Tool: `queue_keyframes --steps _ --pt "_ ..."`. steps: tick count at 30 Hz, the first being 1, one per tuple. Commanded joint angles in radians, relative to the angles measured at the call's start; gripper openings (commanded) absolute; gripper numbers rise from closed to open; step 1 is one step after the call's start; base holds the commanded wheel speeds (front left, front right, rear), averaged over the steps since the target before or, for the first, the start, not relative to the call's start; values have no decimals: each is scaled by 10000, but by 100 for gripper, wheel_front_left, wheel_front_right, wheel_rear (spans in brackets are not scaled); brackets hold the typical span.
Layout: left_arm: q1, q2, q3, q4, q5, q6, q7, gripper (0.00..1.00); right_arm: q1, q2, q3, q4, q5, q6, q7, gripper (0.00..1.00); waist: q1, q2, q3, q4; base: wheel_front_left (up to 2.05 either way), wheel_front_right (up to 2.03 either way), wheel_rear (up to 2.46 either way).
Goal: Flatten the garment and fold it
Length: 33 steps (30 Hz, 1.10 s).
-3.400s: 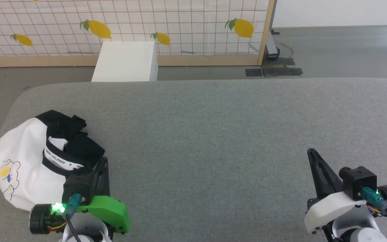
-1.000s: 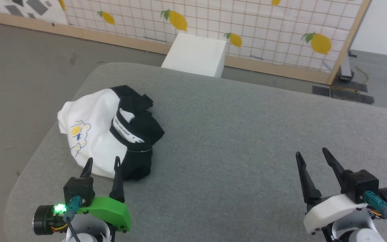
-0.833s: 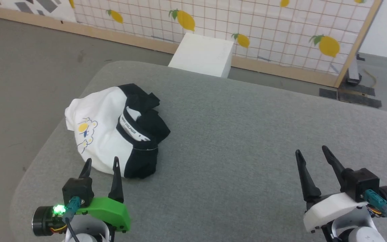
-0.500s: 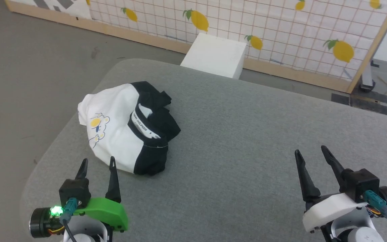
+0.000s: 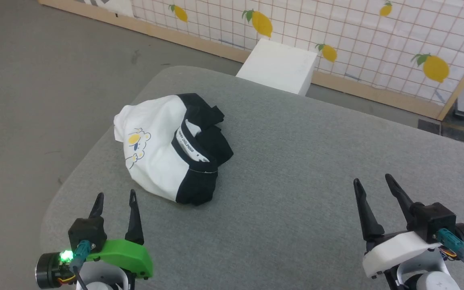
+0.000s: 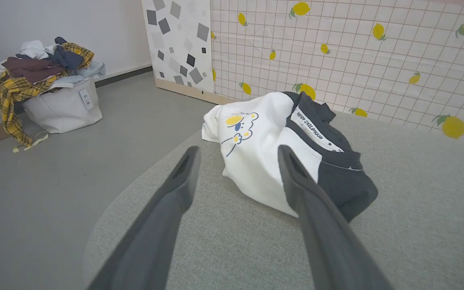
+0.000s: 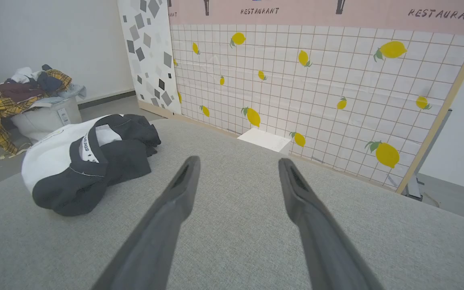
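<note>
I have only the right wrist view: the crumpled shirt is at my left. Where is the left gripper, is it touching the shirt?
Observer: No. The left gripper is open, just short of the garment, apart from it.
Operator: Which part is nearest to it?
Observer: The near edge of the white part; the black sleeve lies further right.
Operator: Any print?
Observer: Yes, a small yellow-and-blue cartoon print on the white side.

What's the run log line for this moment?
phase: pre-grasp | garment: crumpled heap, left side of grey table | left gripper: open, empty, short of garment | right gripper: open, empty, over bare table
</note>
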Motion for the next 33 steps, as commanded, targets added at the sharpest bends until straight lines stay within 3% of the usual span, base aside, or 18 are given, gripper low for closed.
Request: queue_keyframes --steps 1,33 --pt "-138 90 -25 68 -93 103 -107 100 -223 14 15 52 82 -11 -116 100 0 0 8 98 0 0 0" --pt "-351 480 -439 511 -857 701 -756 100 -431 21 82 300 364 -15 -550 100 0 0 159 1322 0 0 0"
